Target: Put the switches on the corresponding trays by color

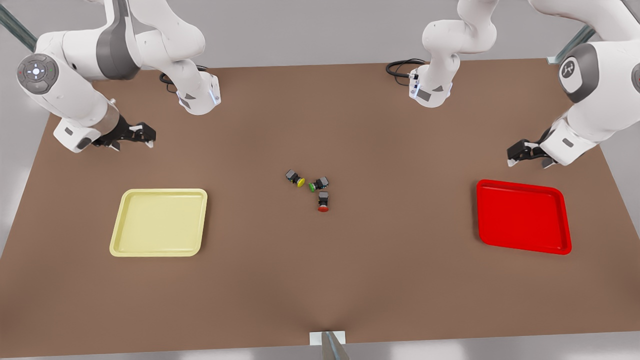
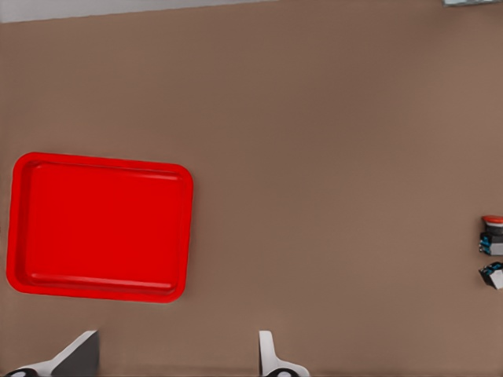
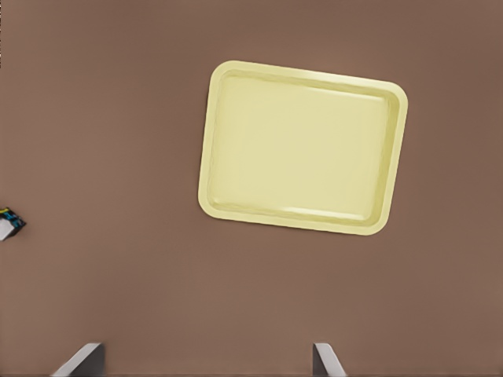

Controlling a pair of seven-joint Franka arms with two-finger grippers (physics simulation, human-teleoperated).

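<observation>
Switches mid-table, well apart from both open, empty pincers.

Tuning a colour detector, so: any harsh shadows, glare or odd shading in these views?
Front view: soft, even light, only faint shadows beside the switches; a darker shaded patch on the table near its front edge. Left wrist view: mild sheen along the red tray rim, the open left hand near it. Right wrist view: pale streak on the yellow tray rim, near the open right hand.
</observation>
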